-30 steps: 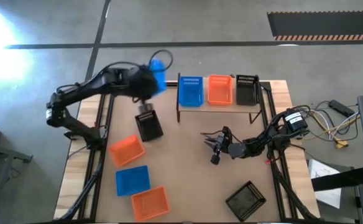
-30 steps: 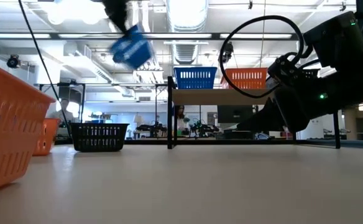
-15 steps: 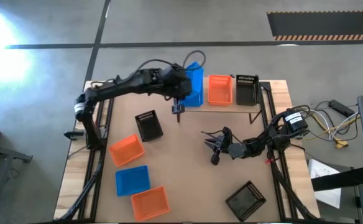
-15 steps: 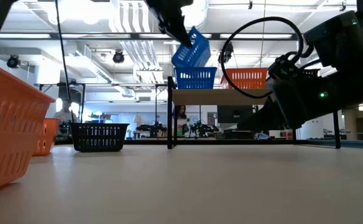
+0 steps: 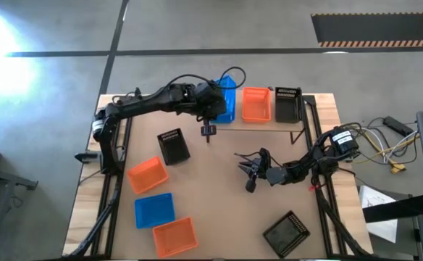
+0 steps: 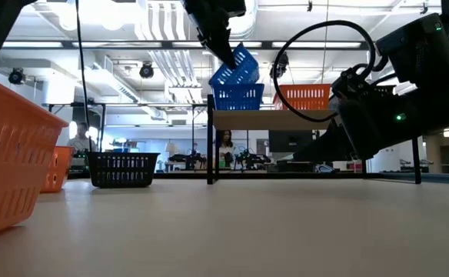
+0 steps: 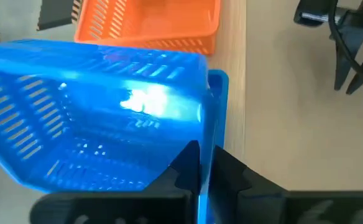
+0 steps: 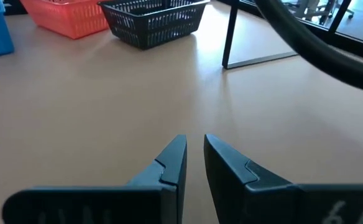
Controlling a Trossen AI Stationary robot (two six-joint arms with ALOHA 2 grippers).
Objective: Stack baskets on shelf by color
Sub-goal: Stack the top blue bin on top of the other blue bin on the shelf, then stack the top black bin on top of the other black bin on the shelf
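Note:
My left gripper is shut on a blue basket and holds it tilted right above another blue basket. That one stands at the left end of the shelf. An orange basket and a black basket stand beside it on the shelf. My right gripper hovers low over the table's middle right, its fingers a narrow gap apart with nothing between them. My left gripper pinches one side wall of the blue basket at its rim, with one finger on each face of the wall. The fingers slant down from the table's left. The basket hangs tilted, its left end low at the rim of the shelf's blue basket; whether the two touch, I cannot tell.
On the table's left half lie a black basket, an orange basket, a blue basket and another orange basket. A black basket lies near the front right. Cables hang off the table's right side.
My left gripper has carried the blue basket from above the table's far left toward the right and slightly down, to a place over the shelf's left end. The basket stays tilted in the hold.

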